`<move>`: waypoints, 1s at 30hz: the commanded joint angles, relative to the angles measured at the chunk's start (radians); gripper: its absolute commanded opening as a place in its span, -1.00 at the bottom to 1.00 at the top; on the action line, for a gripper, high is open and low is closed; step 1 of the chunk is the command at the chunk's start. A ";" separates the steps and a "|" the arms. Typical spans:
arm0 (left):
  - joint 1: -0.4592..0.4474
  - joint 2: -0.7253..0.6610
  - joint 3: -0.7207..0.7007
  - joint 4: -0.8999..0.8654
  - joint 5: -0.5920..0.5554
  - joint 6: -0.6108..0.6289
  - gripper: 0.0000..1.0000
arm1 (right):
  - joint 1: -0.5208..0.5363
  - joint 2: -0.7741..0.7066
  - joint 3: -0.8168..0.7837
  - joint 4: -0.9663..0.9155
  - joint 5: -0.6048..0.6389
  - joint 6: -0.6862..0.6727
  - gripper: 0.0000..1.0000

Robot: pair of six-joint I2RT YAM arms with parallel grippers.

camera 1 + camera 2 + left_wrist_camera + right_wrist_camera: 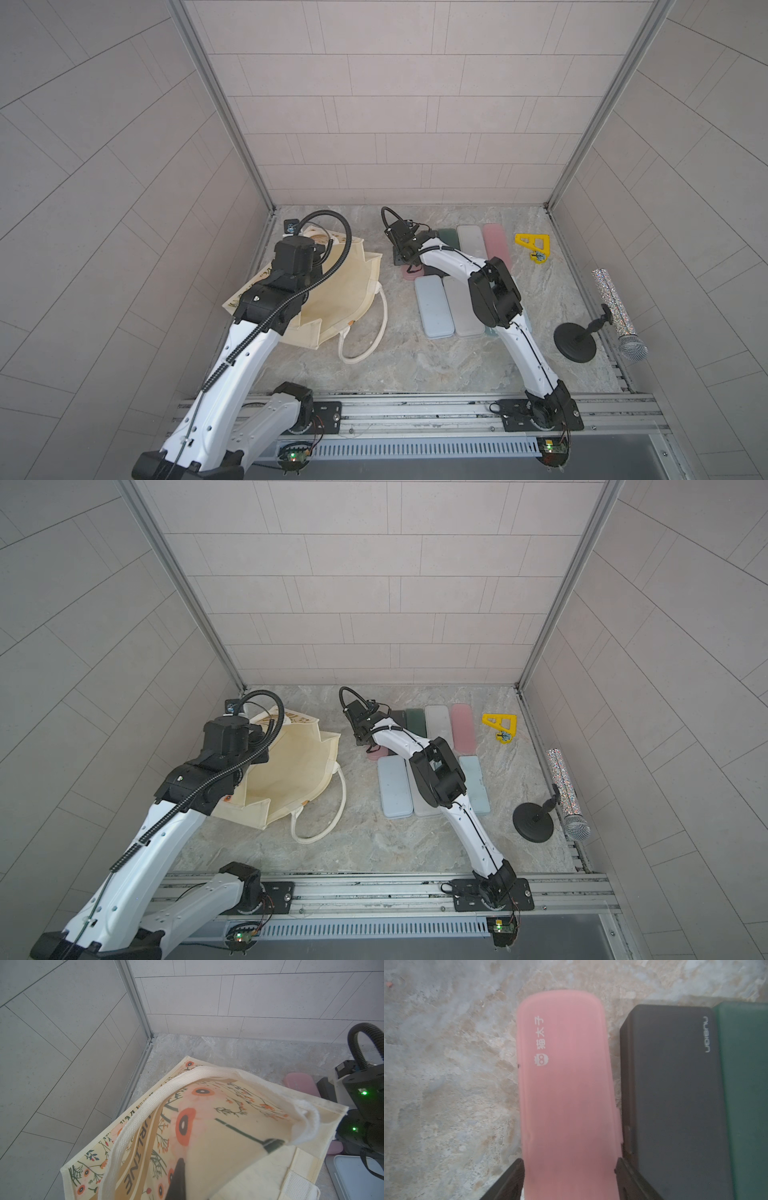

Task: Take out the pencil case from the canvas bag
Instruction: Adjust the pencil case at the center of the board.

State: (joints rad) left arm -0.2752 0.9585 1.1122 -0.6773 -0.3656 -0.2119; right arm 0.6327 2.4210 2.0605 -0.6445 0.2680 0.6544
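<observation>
Cream flower-print canvas bag [345,291] w/ thick white rope handle [385,311] lies on its side at the marble counter's [415,365] left edge, mouth toward the middle. Its tan stripe reads "…RLINE" in the left wrist view. The left fingers [176,1180] are pinched tight on the bag's cloth. The pink rounded plastic pencil case [566,1088] is out of the bag, nr the counter's far middle. It bears white "猫太子" & an owl-face logo. The right fingers [510,1184] clamp its two long sides; can't tell if it rests on the counter. Just beside it a matte black case [675,1084] reads "nusign", touching a dark green case [745,1084]. Bare counter runs btwn the bag & the pale-blue cases [432,307], wider along the near edge.
</observation>
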 commanded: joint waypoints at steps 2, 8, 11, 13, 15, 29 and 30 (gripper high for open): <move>0.005 -0.022 0.008 0.053 -0.007 -0.012 -1.00 | -0.001 -0.028 -0.051 -0.057 0.046 0.028 0.43; 0.005 -0.024 0.006 0.053 -0.004 -0.012 -1.00 | -0.005 -0.046 -0.070 -0.051 0.068 0.029 0.43; 0.006 -0.023 0.006 0.053 -0.004 -0.012 -1.00 | -0.007 -0.049 -0.070 -0.049 0.068 0.028 0.43; 0.006 -0.023 0.005 0.053 -0.003 -0.012 -1.00 | -0.008 -0.051 -0.069 -0.049 0.066 0.029 0.43; 0.006 -0.023 0.005 0.053 -0.005 -0.013 -1.00 | -0.008 -0.051 -0.067 -0.047 0.068 0.028 0.43; 0.006 -0.024 0.005 0.053 -0.003 -0.012 -1.00 | -0.036 -0.063 -0.087 -0.054 0.085 0.028 0.44; 0.006 -0.023 0.005 0.053 -0.003 -0.013 -1.00 | -0.038 -0.065 -0.088 -0.054 0.085 0.027 0.44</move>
State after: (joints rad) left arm -0.2752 0.9565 1.1122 -0.6773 -0.3626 -0.2123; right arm 0.6151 2.3909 1.9976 -0.6315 0.3187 0.6636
